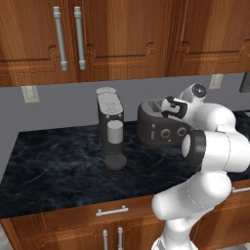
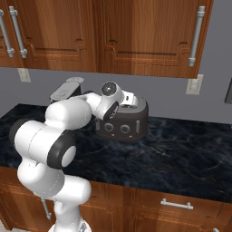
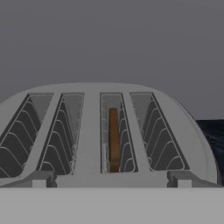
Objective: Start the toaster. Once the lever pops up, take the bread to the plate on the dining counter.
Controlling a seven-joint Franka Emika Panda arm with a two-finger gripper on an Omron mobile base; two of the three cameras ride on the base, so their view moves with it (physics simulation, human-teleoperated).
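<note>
Sitting in toaster [image 3: 94, 131] third slot: bread [image 3: 113, 138] | other slots empty

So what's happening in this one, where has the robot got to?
The arm has its gripper right over the toaster on the black counter, beside the coffee machine. The jaws are open and hold nothing. The hand view looks down into four slots; the bread stands on edge in the third slot from the left, well down inside it. From these views I cannot tell whether the lever has been pressed, and the bread has not been lifted out.
</note>
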